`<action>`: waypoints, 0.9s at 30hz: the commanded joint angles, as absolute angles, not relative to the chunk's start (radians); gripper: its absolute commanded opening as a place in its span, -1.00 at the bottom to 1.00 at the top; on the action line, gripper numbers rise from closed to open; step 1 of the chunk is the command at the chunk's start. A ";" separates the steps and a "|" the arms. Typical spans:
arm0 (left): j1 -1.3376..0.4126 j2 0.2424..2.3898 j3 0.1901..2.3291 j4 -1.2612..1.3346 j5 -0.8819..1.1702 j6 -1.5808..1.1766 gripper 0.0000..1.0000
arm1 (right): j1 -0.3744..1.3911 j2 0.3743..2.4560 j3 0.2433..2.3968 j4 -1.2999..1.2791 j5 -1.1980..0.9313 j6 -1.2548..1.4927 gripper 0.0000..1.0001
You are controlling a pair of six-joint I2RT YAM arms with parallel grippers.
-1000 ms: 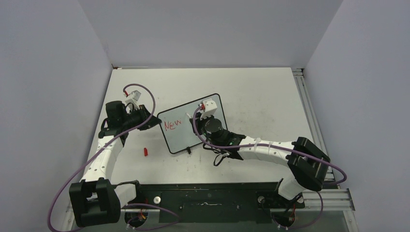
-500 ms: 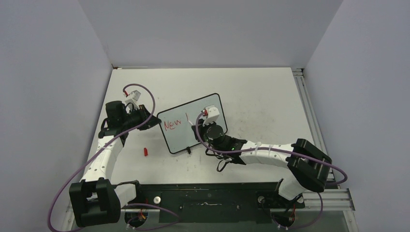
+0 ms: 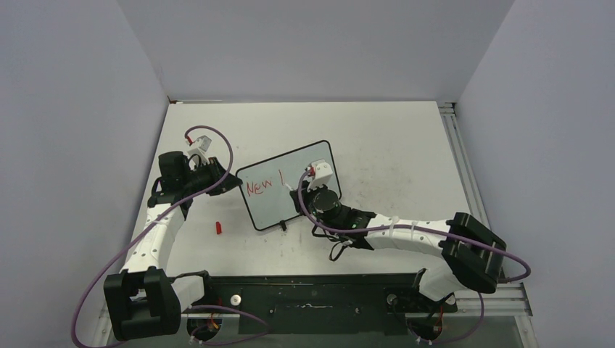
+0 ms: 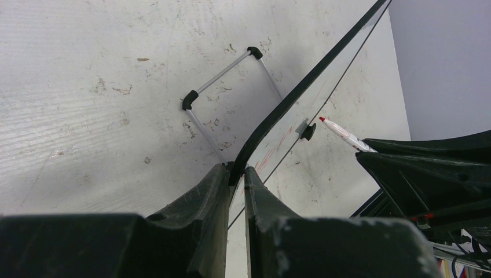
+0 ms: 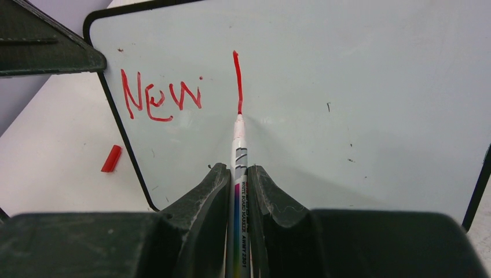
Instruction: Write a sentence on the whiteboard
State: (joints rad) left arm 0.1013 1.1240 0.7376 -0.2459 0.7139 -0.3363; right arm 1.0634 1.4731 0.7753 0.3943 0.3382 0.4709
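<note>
Top external view: at my left, the left pincer [image 3: 230,180] is clamped tight on the whiteboard [image 3: 272,209] by its left edge; the board stands propped mid-bench [image 3: 391,159]. A red cap [image 3: 217,228] lies near its front-left corner. The sentence [image 3: 259,186] reads "New" plus one stroke. The right pincer [image 5: 237,174] grips the marker [image 5: 238,136], whose tip is off the board, in front of the stroke's lower end.

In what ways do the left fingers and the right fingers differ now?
The left fingers are shut on the black edge of the whiteboard; the right fingers are shut on a marker. The left fingers hold from the side; the right fingers face the board's front, marker tip off the board in front of a red stroke. Both pairs are black and closed.
</note>
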 commanded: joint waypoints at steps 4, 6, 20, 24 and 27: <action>0.102 1.109 0.760 -0.230 0.725 -0.334 -0.80 | 1.072 1.440 0.831 0.439 0.373 0.432 -0.89; 0.101 1.111 0.762 -0.229 0.725 -0.334 -0.81 | 1.072 1.455 0.847 0.440 0.375 0.423 -0.89; 0.099 1.114 0.763 -0.229 0.725 -0.334 -0.80 | 1.068 1.510 0.864 0.463 0.385 0.418 -0.89; 0.097 1.112 0.762 -0.230 0.723 -0.333 -0.80 | 1.063 1.520 0.865 0.462 0.382 0.423 -0.89; 0.097 1.113 0.764 -0.230 0.723 -0.333 -0.80 | 1.059 1.525 0.864 0.460 0.381 0.425 -0.89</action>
